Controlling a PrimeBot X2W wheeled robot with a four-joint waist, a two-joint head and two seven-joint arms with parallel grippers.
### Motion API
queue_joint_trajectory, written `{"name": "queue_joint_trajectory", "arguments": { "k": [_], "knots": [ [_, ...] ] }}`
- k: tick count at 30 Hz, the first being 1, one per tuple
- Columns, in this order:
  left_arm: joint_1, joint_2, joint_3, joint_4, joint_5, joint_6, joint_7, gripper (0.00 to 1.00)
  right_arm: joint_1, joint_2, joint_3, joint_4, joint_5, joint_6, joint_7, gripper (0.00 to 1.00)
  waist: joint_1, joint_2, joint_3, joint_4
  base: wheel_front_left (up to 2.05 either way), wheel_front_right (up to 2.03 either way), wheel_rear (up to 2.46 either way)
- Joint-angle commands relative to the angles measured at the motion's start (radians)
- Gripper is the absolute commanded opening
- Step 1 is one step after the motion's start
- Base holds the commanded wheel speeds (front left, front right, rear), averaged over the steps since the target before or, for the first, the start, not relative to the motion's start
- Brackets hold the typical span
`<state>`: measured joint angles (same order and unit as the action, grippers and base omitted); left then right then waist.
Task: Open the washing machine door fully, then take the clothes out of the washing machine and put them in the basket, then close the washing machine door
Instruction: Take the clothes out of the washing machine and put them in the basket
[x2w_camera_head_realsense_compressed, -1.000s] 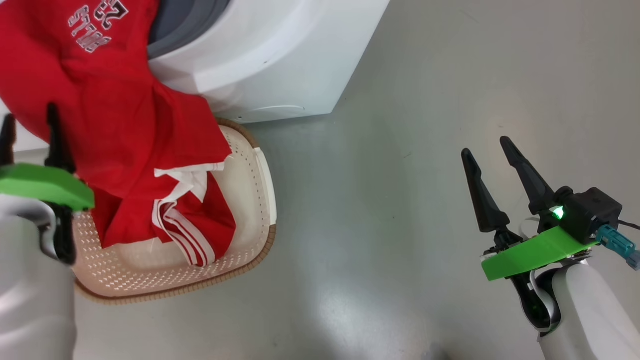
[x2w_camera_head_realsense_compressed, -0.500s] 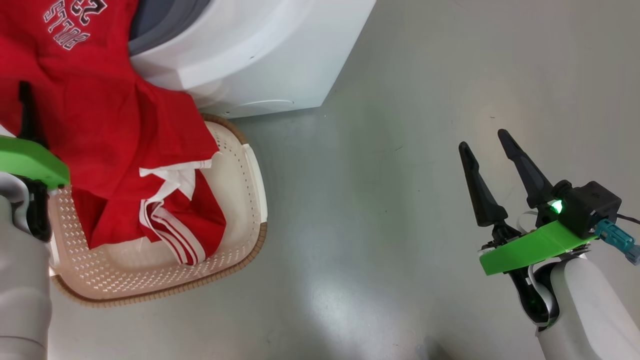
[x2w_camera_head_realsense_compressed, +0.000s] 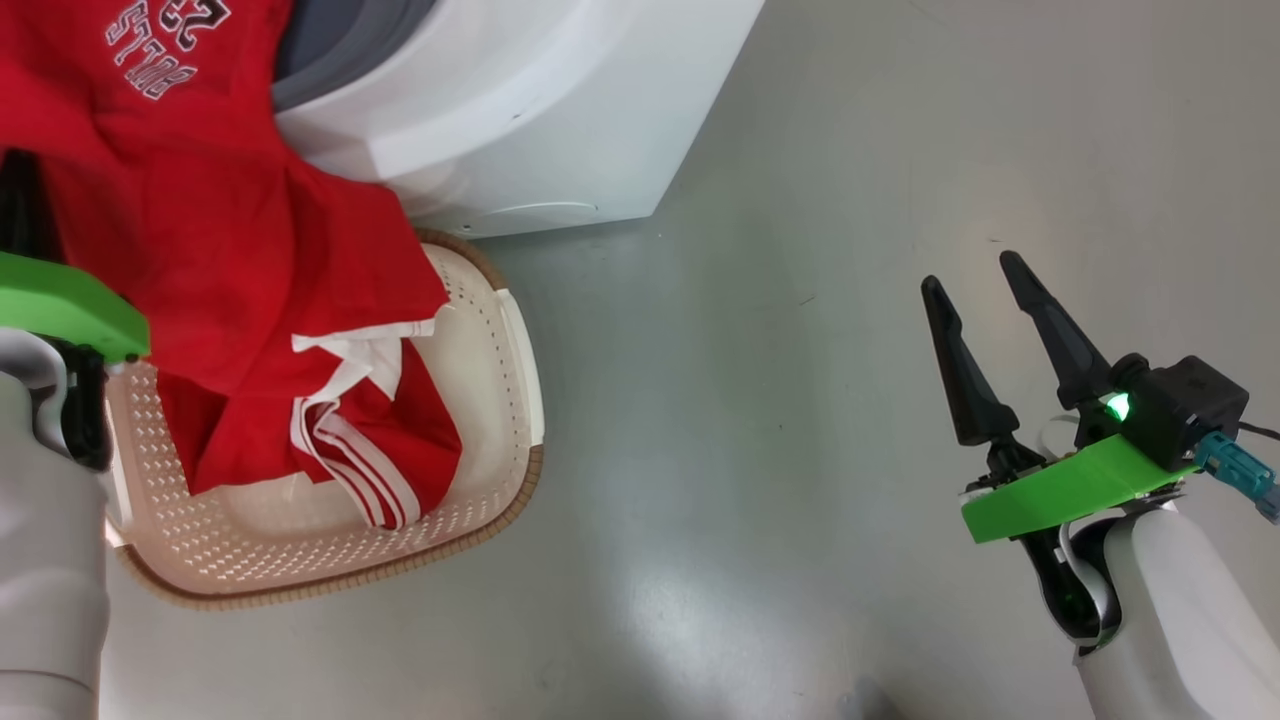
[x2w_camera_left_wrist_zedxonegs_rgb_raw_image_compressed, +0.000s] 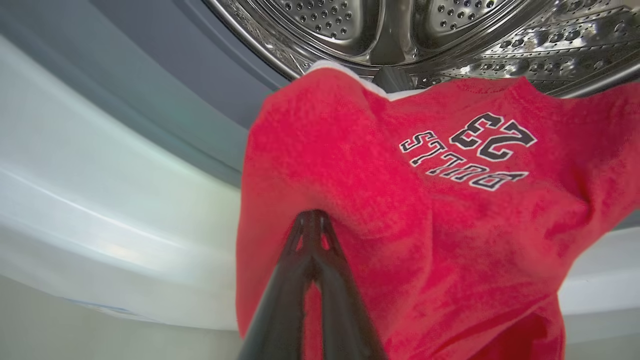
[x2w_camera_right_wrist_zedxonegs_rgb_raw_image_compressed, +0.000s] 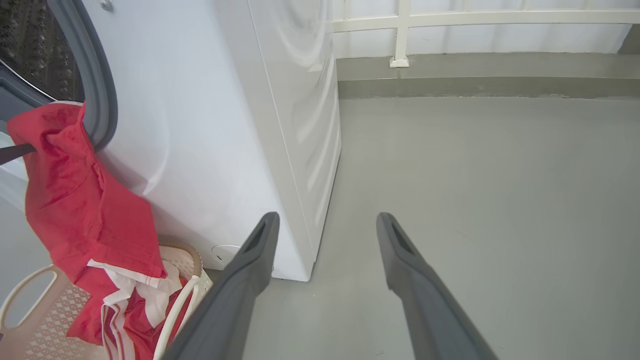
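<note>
1. Currently the left gripper (x2w_camera_left_wrist_zedxonegs_rgb_raw_image_compressed: 311, 220) has its fingers pressed together on a fold of the clothes (x2w_camera_head_realsense_compressed: 230, 230). The bite looks shallow, at the tips only. Risk: the thin fabric slides out under a pull and the upper end drops back.
2. The right gripper (x2w_camera_head_realsense_compressed: 970, 272) is spread wide and holds nothing. It hangs over bare floor (x2w_camera_head_realsense_compressed: 800, 400), well apart from the cloth. It is too far off to catch a slip.
3. The basket (x2w_camera_head_realsense_compressed: 530, 480) stands on the floor, tucked against the foot of the washing machine (x2w_camera_head_realsense_compressed: 530, 110). The striped lower end of the clothes lies inside it. Risk: a sideways tug spills that end over the rim, or shifts the light basket.
4. The clothes run from the basket up the machine's front. The left gripper pinches them high up, just beside the printed lettering (x2w_camera_left_wrist_zedxonegs_rgb_raw_image_compressed: 467, 152).
5. Farthest: the top edge drapes over the grey gasket (x2w_camera_left_wrist_zedxonegs_rgb_raw_image_compressed: 175, 65) at the mouth of the drum (x2w_camera_left_wrist_zedxonegs_rgb_raw_image_compressed: 450, 25). Risk: the fabric catches on the gasket lip. Whether more laundry lies deeper inside, I cannot tell.
</note>
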<state>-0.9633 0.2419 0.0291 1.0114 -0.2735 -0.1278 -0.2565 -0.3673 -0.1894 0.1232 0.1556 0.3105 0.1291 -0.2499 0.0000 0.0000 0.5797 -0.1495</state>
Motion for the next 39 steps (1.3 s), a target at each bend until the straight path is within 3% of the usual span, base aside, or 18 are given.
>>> {"name": "queue_joint_trajectory", "arguments": {
  "k": [1,39],
  "knots": [
    [0.028,0.046,0.014,-0.035,-0.008,-0.003,-0.005,0.0,0.01,-0.007,0.017,-0.023,0.005,0.002,-0.012,1.0,0.0,0.0,-0.002,0.004,0.0,0.0,0.0],
    [0.623,-0.129,0.092,-0.759,0.031,-0.003,-0.005,0.0,0.107,-0.039,-0.013,-0.019,0.004,0.002,-0.012,1.0,0.0,0.0,-0.143,0.084,0.0,0.0,0.0]
  ]
}}
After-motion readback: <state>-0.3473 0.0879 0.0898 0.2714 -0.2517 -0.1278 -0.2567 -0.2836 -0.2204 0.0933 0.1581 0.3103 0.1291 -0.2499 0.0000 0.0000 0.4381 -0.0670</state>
